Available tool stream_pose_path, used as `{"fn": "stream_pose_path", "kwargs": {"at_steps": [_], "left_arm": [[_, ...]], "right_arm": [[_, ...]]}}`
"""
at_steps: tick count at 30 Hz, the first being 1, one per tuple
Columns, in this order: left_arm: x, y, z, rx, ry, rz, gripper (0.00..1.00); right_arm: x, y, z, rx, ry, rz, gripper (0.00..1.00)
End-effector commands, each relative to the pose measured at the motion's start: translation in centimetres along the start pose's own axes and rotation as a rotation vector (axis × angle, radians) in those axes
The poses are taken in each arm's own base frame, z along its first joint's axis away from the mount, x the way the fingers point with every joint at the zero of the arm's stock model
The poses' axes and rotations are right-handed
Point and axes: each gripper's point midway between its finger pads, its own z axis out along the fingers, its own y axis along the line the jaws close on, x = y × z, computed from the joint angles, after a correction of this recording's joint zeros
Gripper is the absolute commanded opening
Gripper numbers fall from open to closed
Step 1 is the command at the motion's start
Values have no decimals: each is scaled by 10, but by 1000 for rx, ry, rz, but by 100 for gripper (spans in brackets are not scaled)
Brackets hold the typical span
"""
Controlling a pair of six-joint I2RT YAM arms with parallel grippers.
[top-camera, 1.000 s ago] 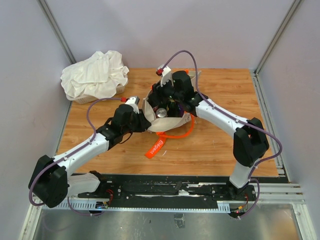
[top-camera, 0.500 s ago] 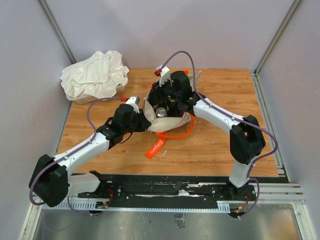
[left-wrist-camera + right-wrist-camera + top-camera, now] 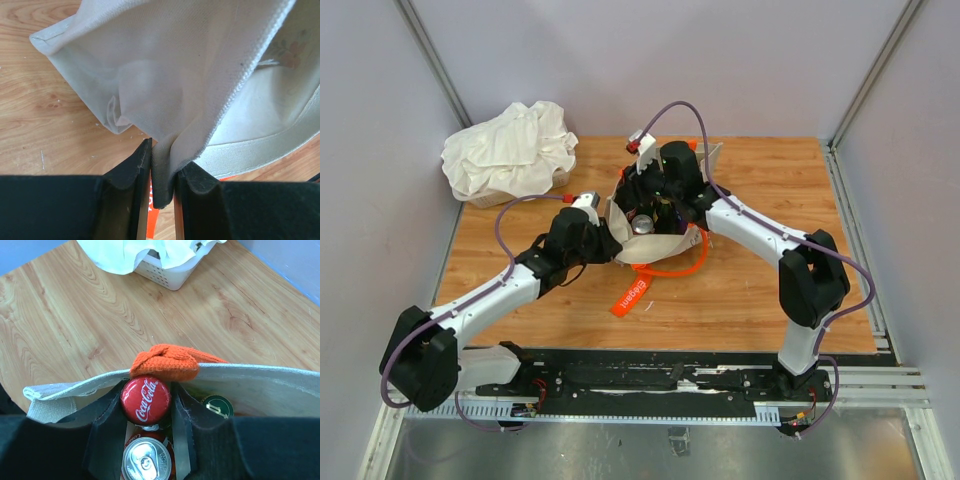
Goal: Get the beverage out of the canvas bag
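Observation:
The beige canvas bag [image 3: 665, 243] stands open at the table's middle, and its orange handle [image 3: 165, 361] lies over the far rim. My right gripper [image 3: 146, 392] reaches down into it, shut on the beverage, a bottle with a red Coca-Cola cap [image 3: 146, 401]. A silver-topped can [image 3: 148, 464] stands just below that bottle, and a green cap [image 3: 217, 406] shows to its right. My left gripper [image 3: 162, 167] is shut on a fold of the bag's rim [image 3: 165, 180] at the bag's left side. From above, the right gripper [image 3: 646, 208] is over the bag's mouth and the left gripper [image 3: 608, 240] at its left edge.
A white cloth bundle [image 3: 510, 150] lies over a white basket [image 3: 167, 272] at the back left corner. The bag's long orange strap [image 3: 632, 295] trails toward the near edge. Grey walls stand along the back and both sides of the wooden table [image 3: 770, 290].
My right gripper has closed from wider apart onto the bottle's red cap, and the right arm has shifted slightly left. The left arm still grips the bag's rim.

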Motion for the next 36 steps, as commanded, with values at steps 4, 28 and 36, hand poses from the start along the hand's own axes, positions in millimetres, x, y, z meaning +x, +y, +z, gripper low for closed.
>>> {"fn": "stream_pose_path", "kwargs": {"at_steps": [4,28,36], "left_arm": [[24,30,2,-125,89,36,24],[23,33,4,-138,90,55,24],[25,36,2,-147,93,57,24]], "right_arm": [[-88,42,-34,-136,-203,-96,1],[-249,58,-165,-4,-492,-298,1],[-270,18,-263,363,-522,-385,1]]}}
